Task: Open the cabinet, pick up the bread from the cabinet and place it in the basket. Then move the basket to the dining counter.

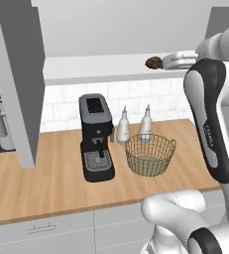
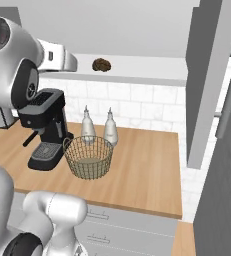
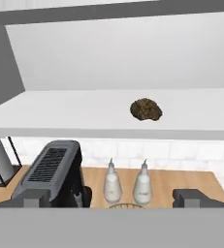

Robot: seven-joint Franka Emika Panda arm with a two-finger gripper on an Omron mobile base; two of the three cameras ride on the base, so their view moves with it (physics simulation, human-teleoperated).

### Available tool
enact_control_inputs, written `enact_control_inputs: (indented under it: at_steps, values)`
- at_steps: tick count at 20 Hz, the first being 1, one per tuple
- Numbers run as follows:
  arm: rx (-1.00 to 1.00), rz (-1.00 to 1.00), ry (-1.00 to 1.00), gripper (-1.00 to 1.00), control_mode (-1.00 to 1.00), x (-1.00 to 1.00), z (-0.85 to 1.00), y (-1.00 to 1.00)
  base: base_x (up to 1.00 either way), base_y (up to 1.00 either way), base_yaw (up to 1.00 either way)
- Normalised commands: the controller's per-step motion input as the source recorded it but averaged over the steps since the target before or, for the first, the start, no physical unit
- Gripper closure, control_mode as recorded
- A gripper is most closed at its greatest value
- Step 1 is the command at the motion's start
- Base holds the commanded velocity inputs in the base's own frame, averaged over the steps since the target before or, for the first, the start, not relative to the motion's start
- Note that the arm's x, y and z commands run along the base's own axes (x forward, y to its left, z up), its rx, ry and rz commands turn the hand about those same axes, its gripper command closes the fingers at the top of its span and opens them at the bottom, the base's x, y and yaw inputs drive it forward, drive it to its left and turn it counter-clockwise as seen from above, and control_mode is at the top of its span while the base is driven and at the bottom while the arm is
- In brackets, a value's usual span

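bread [image 3: 146, 109] on open cabinet [image 3: 84, 109] shelf

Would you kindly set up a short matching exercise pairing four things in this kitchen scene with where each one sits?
Things:
1. bread
2. basket
3. coffee machine
4. two white bottles

Places:
A. on the wood worktop, right of the coffee machine
B. against the tiled wall, just behind the basket
C. on the white shelf inside the opened cabinet
D. on the worktop, left of the basket

Pairs: 1-C, 2-A, 3-D, 4-B
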Motion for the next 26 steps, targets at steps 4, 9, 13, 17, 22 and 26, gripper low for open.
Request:
enact_control_inputs:
  at_steps: [4,9,13,17,22,26]
  values:
    - [0.0,-0.02,-0.02,-1.0,-1.0,0.74,0.26,-0.07,0.0,0.0,0.0]
    - [0.0,0.0,-0.01,-1.0,-1.0,0.53,0.07,-0.24,0.0,0.0,0.0]
    - [0.0,0.0,-0.02,-1.0,-1.0,0.49,0.0,-0.41,0.0,0.0,0.0]
    - [0.0,0.0,0.0,-1.0,-1.0,0.54,0.0,-0.45,0.0,0.0,0.0]
    - [0.0,0.0,0.0,-1.0,-1.0,0.49,0.0,-0.21,0.0,0.0,0.0]
    - [0.0,0.0,0.0,-1.0,-1.0,0.63,0.0,0.0,0.0,0.0,0.0]
